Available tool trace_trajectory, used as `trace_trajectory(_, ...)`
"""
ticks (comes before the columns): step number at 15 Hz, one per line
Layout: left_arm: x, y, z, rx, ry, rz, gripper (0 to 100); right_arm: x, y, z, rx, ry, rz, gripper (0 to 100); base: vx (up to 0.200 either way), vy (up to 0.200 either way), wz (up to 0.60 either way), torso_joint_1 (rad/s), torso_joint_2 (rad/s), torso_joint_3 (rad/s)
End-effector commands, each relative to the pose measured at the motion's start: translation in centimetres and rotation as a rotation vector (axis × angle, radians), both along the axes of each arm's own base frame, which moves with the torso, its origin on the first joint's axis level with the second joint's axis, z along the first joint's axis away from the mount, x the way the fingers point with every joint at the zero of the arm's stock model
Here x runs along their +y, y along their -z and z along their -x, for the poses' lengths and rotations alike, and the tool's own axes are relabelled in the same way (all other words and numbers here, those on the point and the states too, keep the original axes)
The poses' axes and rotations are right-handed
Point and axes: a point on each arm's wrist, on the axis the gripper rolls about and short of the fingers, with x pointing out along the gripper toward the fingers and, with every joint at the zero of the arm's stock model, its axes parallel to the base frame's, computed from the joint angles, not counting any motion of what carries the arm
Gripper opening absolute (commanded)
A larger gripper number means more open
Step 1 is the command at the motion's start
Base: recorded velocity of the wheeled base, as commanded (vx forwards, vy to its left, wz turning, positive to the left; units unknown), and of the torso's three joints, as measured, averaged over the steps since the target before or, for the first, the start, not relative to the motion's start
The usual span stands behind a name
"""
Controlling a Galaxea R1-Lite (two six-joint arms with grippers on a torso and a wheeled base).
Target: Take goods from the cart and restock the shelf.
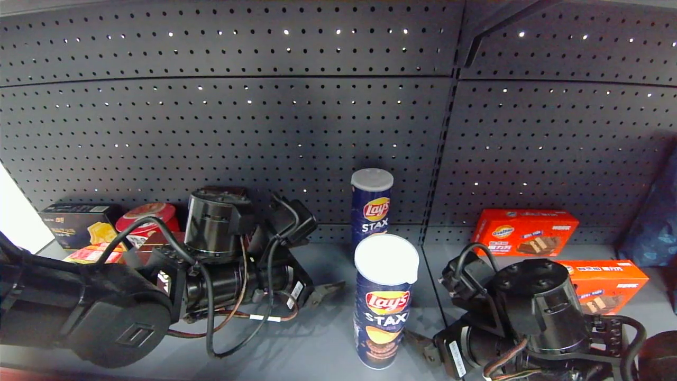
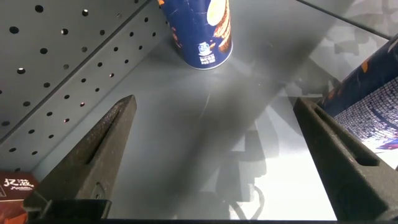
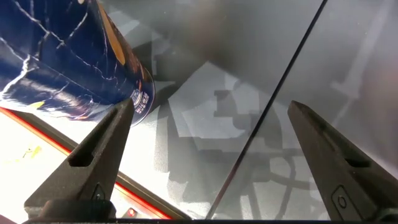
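Head view, front can [image 1: 386,301] upright between left tool [image 2: 214,102] and right tool [image 3: 210,104], both spread, empty.

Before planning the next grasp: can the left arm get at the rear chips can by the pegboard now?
Probably yes. The left gripper is open, and bare shelf lies between it and the rear chips can; the front chips can stands off to one side.
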Motion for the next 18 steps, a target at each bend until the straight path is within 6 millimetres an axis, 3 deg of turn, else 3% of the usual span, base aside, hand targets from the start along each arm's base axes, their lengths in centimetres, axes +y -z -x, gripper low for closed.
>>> trace_trajectory(1,0.0,0.1,0.0,0.001,0.001,-0.002,100,0.1,0.0,0.0,0.001,-0.002,0.001,100,0.000,0.000,0.00,0.000,0.00,0.000)
trace_trajectory(14,-0.1,0.3,-0.1,-0.003,0.001,0.003,100,0.3,0.1,0.0,-0.002,-0.008,-0.002,100,0.000,0.000,0.00,0.000,0.00,0.000)
trace_trajectory(18,1.8,-1.6,0.5,-0.052,-0.042,0.031,100,-2.2,-2.2,1.6,-0.067,0.020,-0.071,100,0.000,0.000,0.00,0.000,0.00,0.000)
